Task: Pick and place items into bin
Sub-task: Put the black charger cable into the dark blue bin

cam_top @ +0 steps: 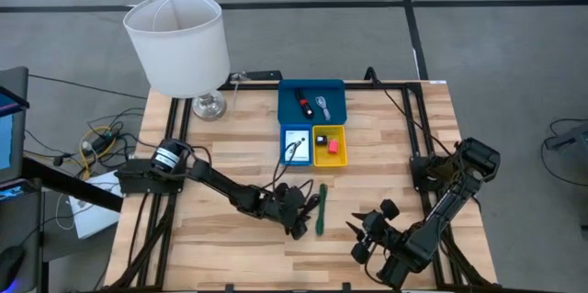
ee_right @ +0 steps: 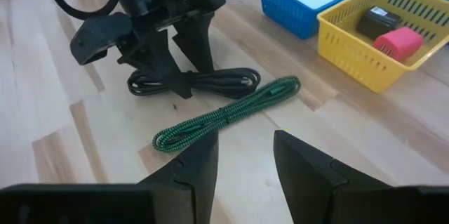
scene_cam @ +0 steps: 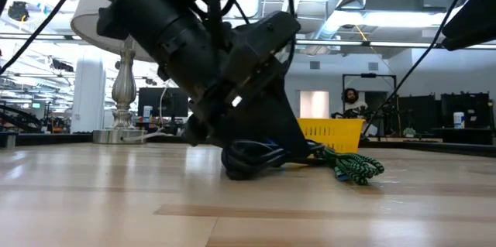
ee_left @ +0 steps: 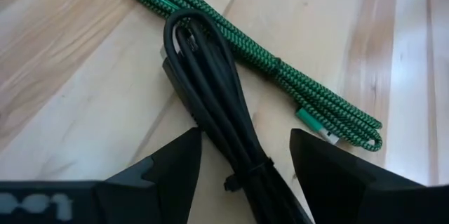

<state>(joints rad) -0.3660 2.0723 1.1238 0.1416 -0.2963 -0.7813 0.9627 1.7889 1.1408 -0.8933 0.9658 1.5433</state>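
Two spread fingers of the left gripper (ee_left: 245, 168) straddle the black cable (ee_left: 210, 97) on the table (cam_top: 230, 146), not clamped; the green cable (ee_left: 280, 69) lies just beside it. Right gripper (ee_right: 242, 168) stands released nearby.

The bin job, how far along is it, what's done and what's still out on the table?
Done: the wide blue tray holds a black-red piece, the small blue tray a white card, the yellow tray a red piece. In hand: the left end effector stands open astride the coiled black cable, not yet gripping. Left: that cable and the green braided cable. The right end effector waits nearby.
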